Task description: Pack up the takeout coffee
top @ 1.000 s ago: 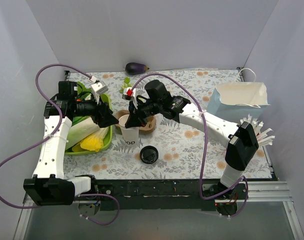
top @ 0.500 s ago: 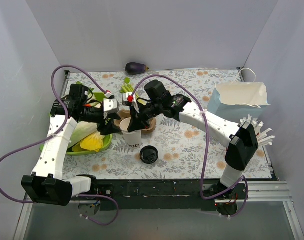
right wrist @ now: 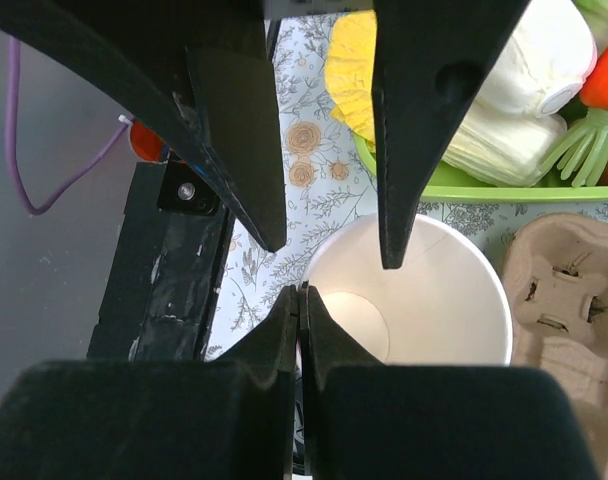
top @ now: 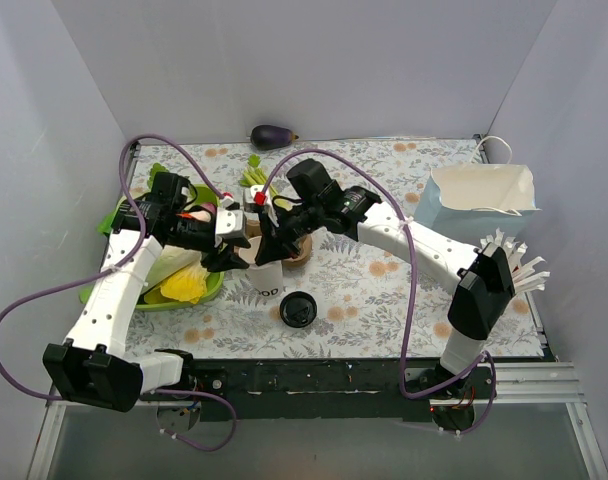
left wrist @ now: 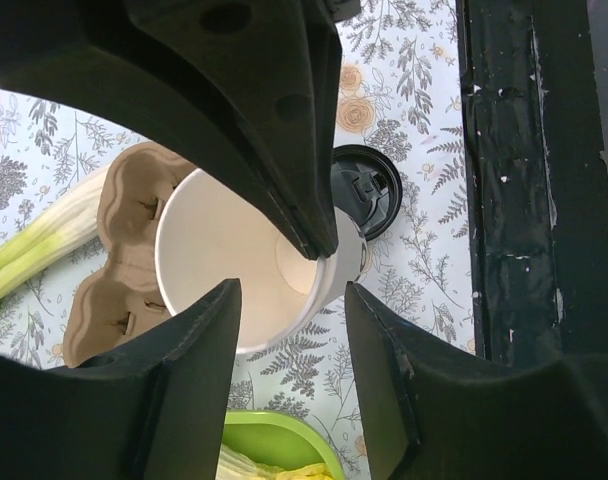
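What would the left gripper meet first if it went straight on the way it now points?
Most likely the lidless paper cup, just ahead between its open jaws; the right gripper pinches that cup's rim. Depth is unclear.

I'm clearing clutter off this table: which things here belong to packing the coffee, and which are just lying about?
Job in hand: paper cup, black lid, cardboard cup carrier, probably the pale blue paper bag.
Lying about: green vegetable tray, eggplant.
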